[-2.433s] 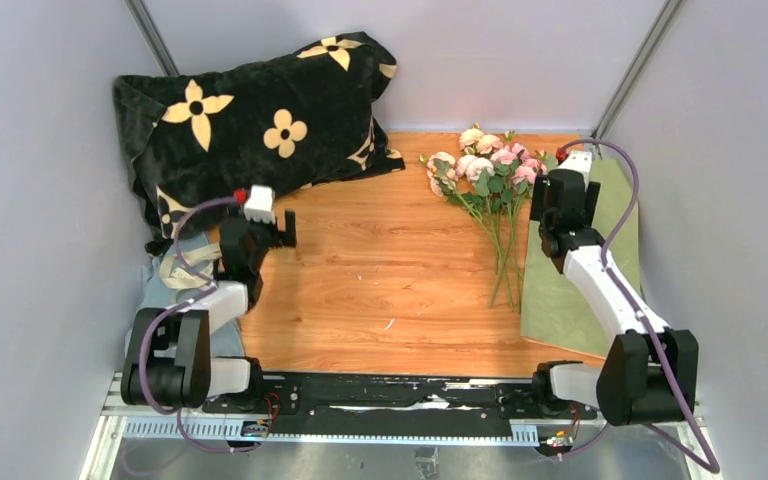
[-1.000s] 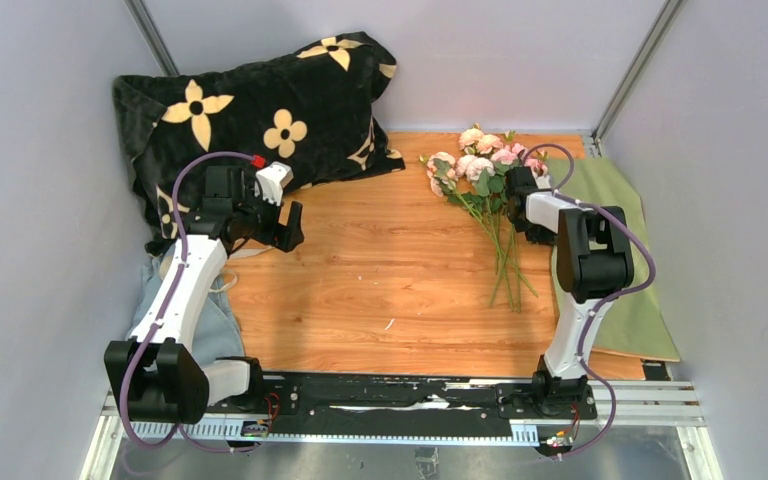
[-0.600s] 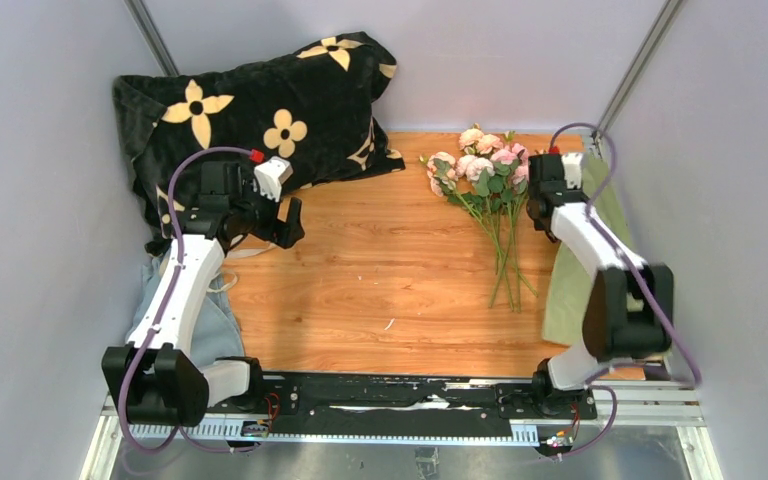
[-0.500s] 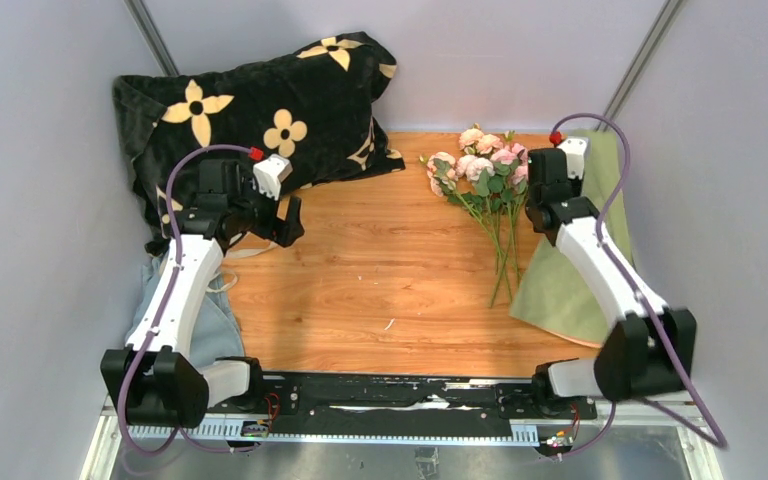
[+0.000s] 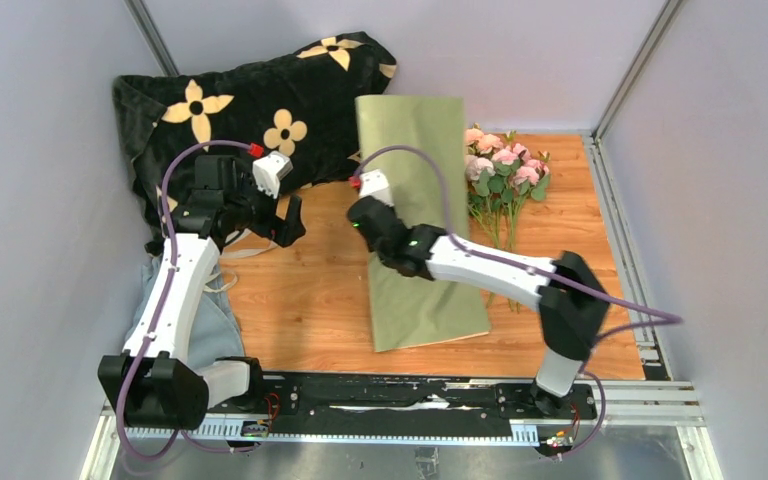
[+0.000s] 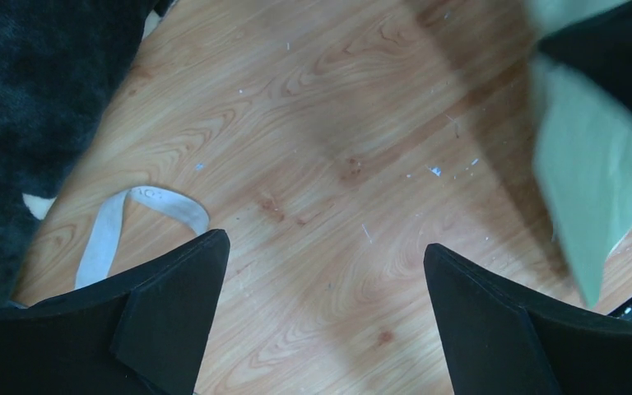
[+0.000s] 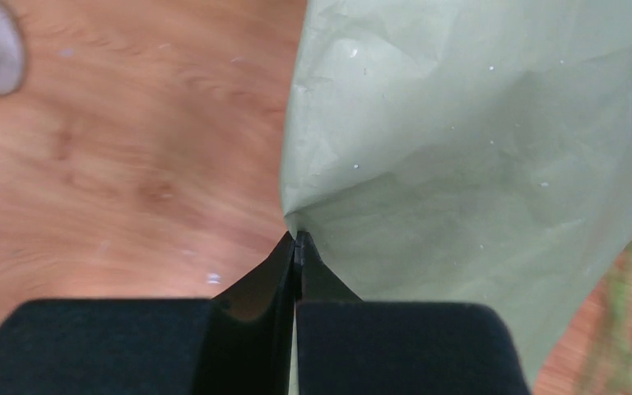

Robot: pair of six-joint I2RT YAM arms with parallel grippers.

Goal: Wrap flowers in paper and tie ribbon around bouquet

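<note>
The right hand (image 7: 296,247) is clenched on the left edge of the olive-green paper (image 7: 461,123), which stretches down the middle of the wooden surface (image 5: 300,300), its right edge meeting the flowers (image 5: 508,170). The left hand (image 6: 322,247) hangs released above the surface near the ribbon (image 6: 111,226), which lies beside the black pillow (image 5: 250,100)

We are holding our left arm up along the left side, its long link rising from the base and the wrist bending inward. The left gripper (image 5: 286,216) is pointing down, its two black fingers (image 6: 173,313) standing wide apart with nothing between them. We are extending our right arm from its base on the right, elbow bent, the forearm running leftward across the middle. The right gripper (image 7: 296,240) is pinching an edge of the paper (image 7: 461,123), jaws pressed tight together.
</note>
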